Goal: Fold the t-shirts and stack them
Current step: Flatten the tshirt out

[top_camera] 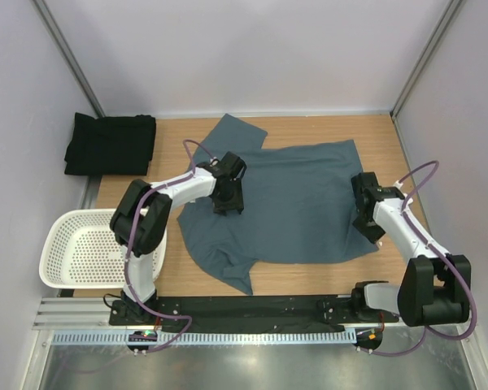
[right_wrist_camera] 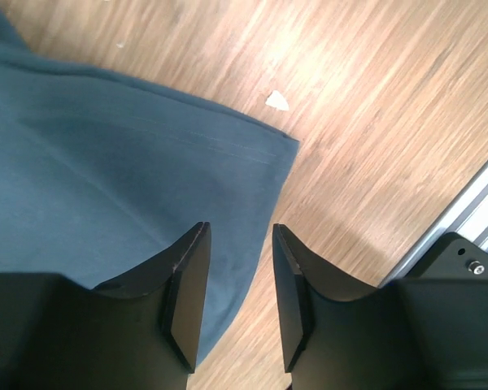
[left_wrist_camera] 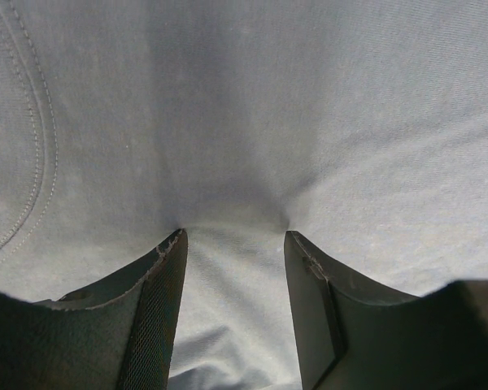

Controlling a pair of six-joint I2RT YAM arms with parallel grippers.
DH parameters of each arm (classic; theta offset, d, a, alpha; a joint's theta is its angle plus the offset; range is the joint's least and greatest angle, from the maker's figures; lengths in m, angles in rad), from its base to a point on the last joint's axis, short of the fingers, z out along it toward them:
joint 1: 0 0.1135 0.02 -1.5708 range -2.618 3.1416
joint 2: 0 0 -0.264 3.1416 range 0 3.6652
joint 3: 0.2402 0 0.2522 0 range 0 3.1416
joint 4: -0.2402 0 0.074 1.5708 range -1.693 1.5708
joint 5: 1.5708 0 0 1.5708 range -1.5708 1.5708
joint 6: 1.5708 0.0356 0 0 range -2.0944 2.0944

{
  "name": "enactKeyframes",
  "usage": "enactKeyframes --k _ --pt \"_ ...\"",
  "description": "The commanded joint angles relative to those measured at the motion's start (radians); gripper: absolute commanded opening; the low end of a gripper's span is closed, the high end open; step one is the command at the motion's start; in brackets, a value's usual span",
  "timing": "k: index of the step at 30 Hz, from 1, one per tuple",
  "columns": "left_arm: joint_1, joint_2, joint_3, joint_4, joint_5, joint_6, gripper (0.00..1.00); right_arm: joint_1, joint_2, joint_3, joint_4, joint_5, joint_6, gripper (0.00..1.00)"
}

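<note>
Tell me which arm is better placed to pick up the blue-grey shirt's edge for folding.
Right. The right fingers straddle the blue-grey shirt's hem edge beside a corner; the left fingers press mid-cloth near the collar, away from edges.

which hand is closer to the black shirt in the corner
Left. The left hand presses on the blue-grey shirt near its neck, right of the black shirt; the right hand is at the blue-grey shirt's right hem, much farther off.
</note>
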Motion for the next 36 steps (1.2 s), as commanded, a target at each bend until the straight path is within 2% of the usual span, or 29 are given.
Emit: enactKeyframes --k 1,5,7,11,14,18,26,36 --pt "0.000 0.036 0.015 0.011 -0.026 0.037 0.53 -0.009 -0.005 0.106 0.011 -0.009 -0.069 0.43" --pt "0.000 0.022 0.021 0.011 -0.025 0.043 0.53 -0.008 0.045 0.200 0.044 -0.098 -0.190 0.44" --pt "0.000 0.007 0.027 0.011 -0.023 0.043 0.53 -0.008 0.061 0.188 0.144 -0.155 -0.233 0.44" --pt "0.000 -0.033 0.047 -0.003 -0.025 0.045 0.53 -0.008 0.137 0.139 0.329 -0.268 -0.206 0.45" --pt "0.000 -0.058 0.054 -0.008 -0.040 0.042 0.54 -0.008 0.173 0.085 0.373 -0.278 -0.166 0.48" --pt "0.000 -0.061 0.067 -0.028 -0.038 0.042 0.54 -0.009 0.187 0.026 0.382 -0.240 -0.160 0.51" --pt "0.000 -0.059 0.079 -0.048 -0.006 0.031 0.54 -0.011 0.171 -0.060 0.321 -0.166 -0.151 0.52" --pt "0.000 -0.075 0.042 -0.064 -0.028 0.025 0.54 -0.096 0.181 -0.120 0.270 -0.166 -0.142 0.52"
